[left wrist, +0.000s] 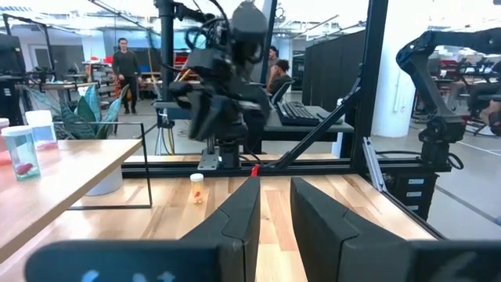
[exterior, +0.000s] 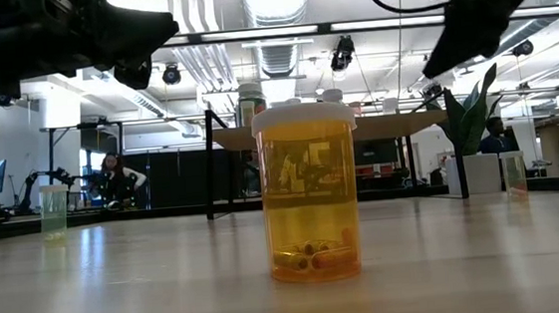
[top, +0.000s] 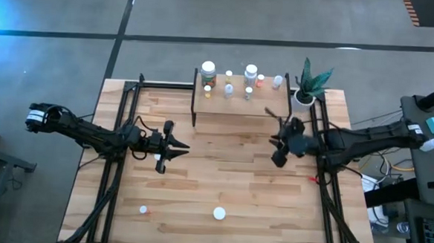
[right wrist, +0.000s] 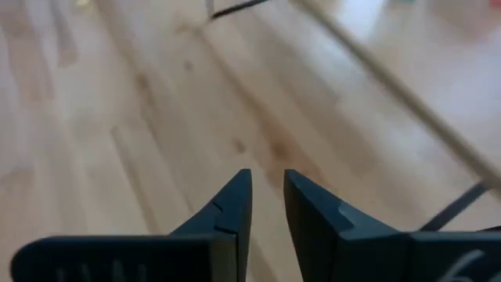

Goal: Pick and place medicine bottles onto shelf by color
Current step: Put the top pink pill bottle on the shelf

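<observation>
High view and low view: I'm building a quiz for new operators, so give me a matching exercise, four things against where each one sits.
Things:
1. shelf
2. white plant pot
3. amber bottle
4. left gripper

Places:
A. above the table's left half, holding nothing
B. standing on the tabletop near the edge opposite the shelf, about mid-width
C. at the middle of the table's far edge, with bottles on it
D. just off the shelf's right end

Pairs: 1-C, 2-D, 3-B, 4-A
</observation>
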